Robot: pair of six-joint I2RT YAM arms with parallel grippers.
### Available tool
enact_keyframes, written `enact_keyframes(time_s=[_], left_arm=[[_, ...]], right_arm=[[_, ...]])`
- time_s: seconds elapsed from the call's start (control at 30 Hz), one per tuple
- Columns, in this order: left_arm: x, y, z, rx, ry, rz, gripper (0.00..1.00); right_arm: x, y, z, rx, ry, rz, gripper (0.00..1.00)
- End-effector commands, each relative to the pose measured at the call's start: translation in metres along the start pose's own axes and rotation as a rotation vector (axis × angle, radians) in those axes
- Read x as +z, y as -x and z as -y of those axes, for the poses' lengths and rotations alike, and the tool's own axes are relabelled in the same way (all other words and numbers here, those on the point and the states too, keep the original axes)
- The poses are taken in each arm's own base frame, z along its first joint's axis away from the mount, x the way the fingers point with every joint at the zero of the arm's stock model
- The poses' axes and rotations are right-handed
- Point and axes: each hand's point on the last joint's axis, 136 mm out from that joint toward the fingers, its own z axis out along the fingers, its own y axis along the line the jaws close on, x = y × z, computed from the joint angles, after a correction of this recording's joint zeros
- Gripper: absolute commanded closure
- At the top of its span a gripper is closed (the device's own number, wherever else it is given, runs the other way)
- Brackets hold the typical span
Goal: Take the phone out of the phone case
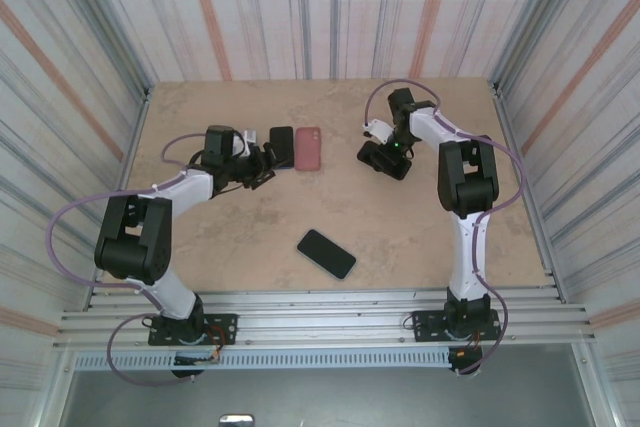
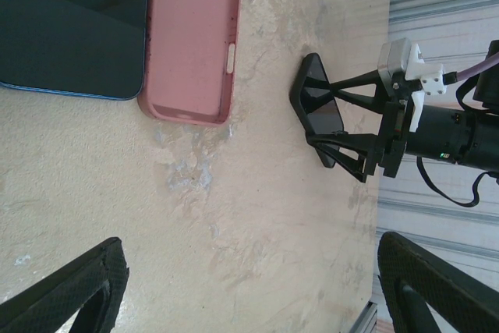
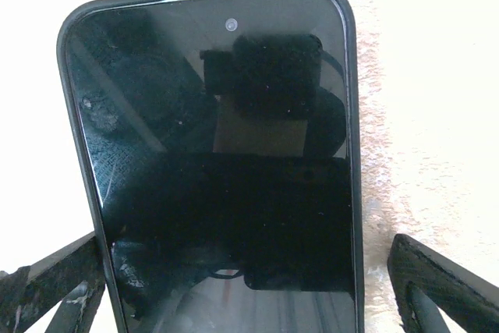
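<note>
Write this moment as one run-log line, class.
left gripper: open, empty, short of pink case | right gripper: open, astride cased phone | removal: not yet done

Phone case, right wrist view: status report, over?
Left claw open, empty, short of pink case. Right claw open, straddling black-cased phone, not yet out. Loose phone mid-table, clear of both.

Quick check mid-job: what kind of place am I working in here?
Probably a closed robot test cell, not a home: striped panel walls box in a beige stone-look tabletop, with a ribbed aluminium rail along its near edge.
</note>
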Motion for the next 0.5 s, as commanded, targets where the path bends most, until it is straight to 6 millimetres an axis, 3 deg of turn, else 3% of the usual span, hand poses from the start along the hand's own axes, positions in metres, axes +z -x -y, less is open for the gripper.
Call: enact_keyframes(time_s=[0.0,0.37,0.47], left_arm=[[-0.003,0.007,0.020,0.044,-0.027,0.021,0.14],[0.003,0.005,0.021,0.048,-0.019,0.007,0.14],[0.005,0.005,0.024,0.052,-0.022,0.005,0.14]], right_arm=[[0.023,-0.027,-0.017,-0.034,0.083,-0.103,0.12],[0.026,-0.048,-0.017,-0.024,0.048,-0.190,0.14],[0.027,-0.050,-0.013,-0.031,0.019,-0.202,0.20]])
